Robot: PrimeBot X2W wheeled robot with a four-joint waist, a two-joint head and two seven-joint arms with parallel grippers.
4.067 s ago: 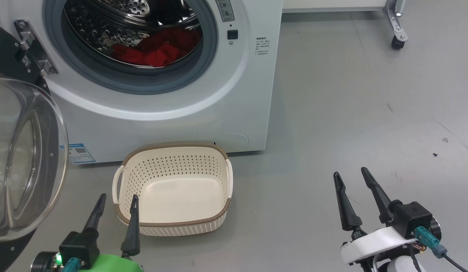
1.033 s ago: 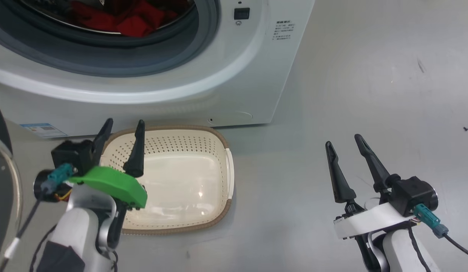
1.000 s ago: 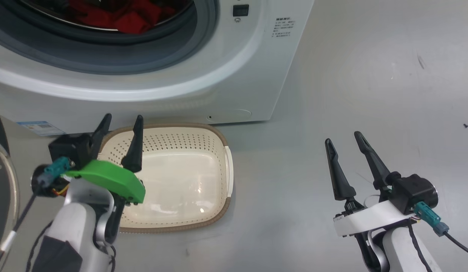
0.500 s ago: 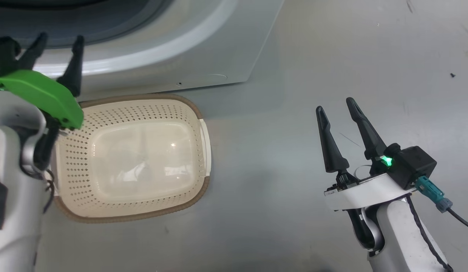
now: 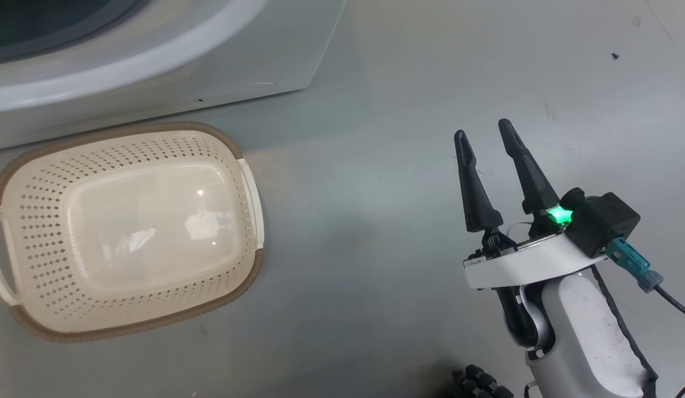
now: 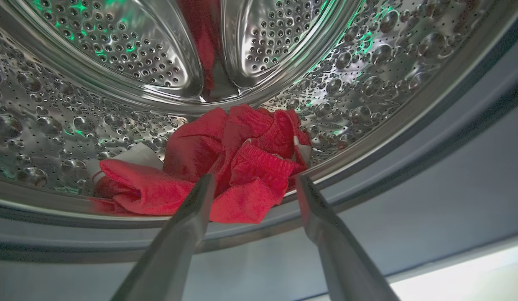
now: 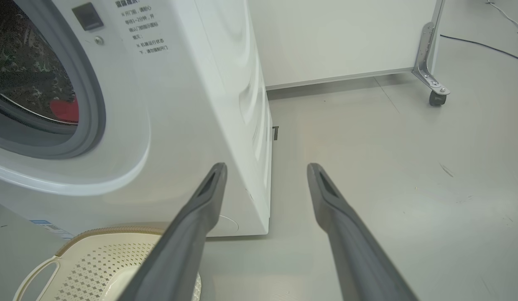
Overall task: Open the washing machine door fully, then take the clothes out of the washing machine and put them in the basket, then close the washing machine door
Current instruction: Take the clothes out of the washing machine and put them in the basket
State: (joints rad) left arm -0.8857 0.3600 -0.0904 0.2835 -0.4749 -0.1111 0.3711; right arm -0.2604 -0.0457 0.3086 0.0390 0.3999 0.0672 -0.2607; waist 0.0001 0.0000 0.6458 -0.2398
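Two claws, both spread wide and empty. The left gripper [image 6: 253, 179] has left the basket and now points into the washing machine [image 5: 237, 61] drum [image 6: 116, 62]. Its tips flank the red clothes [image 6: 200, 163] heaped at the drum's front lip, possibly touching, hard to tell. So the pick is next. The basket [image 5: 21, 166] sits empty on the floor [image 5: 375, 166] by the machine's front edge. The right gripper [image 5: 482, 129] hovers idle over grey floor, and a castered frame [image 7: 436, 90] stands further right.

Bright, sharp; glare on basket [image 5: 201, 192]
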